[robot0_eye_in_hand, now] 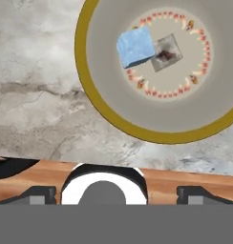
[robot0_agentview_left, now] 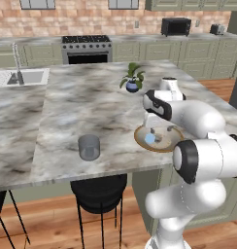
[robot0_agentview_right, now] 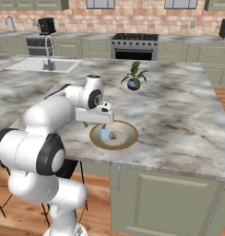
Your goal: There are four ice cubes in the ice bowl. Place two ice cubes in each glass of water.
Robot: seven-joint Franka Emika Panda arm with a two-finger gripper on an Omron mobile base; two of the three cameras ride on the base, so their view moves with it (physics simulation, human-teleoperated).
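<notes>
The ice bowl [robot0_agentview_left: 161, 151] [robot0_agentview_right: 115, 148] [robot0_eye_in_hand: 85, 71], tan inside with a golden-brown rim, sits near the counter's front edge. One pale blue ice cube [robot0_agentview_left: 150, 139] [robot0_agentview_right: 105, 134] [robot0_eye_in_hand: 135, 46] lies in it beside a clear grey one. My gripper [robot0_agentview_left: 157, 130] [robot0_agentview_right: 96, 123] [robot0_eye_in_hand: 116, 195] hangs pointing down over the bowl's near side, just above it. It is open, with nothing between its fingers. A glass of water [robot0_agentview_left: 89, 147] stands on the counter well to the bowl's left, apart from the arm.
A small blue plant pot [robot0_agentview_left: 132, 86] [robot0_agentview_right: 133, 84] stands behind the bowl. The sink [robot0_agentview_left: 23, 78] [robot0_agentview_right: 40, 64] is at the far left. A black stool [robot0_agentview_left: 98, 192] sits under the counter's front edge. The counter edge runs close to the bowl.
</notes>
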